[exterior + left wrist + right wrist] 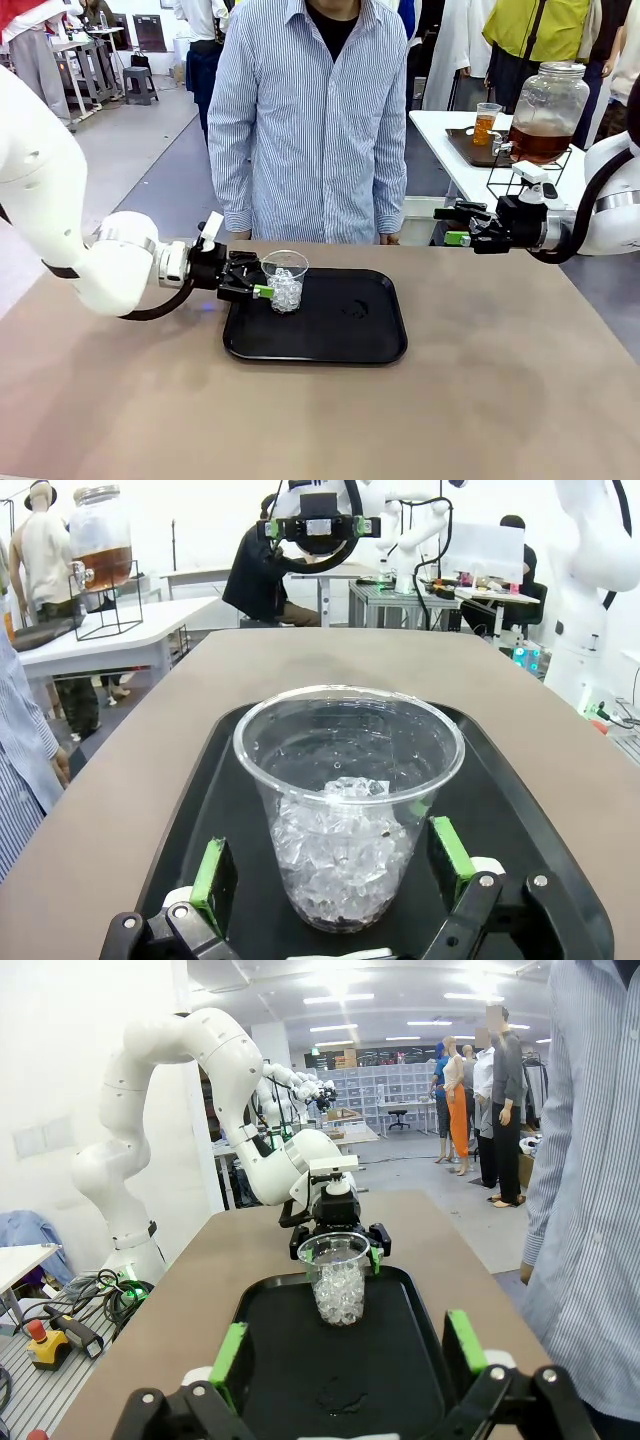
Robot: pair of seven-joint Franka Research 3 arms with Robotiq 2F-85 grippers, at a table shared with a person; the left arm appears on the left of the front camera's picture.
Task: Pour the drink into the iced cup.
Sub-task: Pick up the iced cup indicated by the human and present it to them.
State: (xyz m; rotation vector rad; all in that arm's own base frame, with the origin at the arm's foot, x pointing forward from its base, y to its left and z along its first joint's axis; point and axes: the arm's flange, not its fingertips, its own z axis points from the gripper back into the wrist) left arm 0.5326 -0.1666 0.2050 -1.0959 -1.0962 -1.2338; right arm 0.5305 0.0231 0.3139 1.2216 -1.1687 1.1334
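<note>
My left gripper (pixel 335 890) has the iced cup (pixel 350 770) between its spread fingers, at the left end of the tray (pixel 340 345). The pads look just clear of its wall, though I can't be sure. My right gripper (pixel 462 226) hovers by the far right edge of the table (pixel 500 400), fingers spread, nothing between them. The drink (pixel 538 145) sits in a jar (pixel 550 95) on the side table (pixel 437 135) behind it.

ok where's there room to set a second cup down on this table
Free: the right half of the tray, and the table in front of and right of it. Crowded: the tray's far left corner, where the open left gripper straddles the iced cup.
</note>
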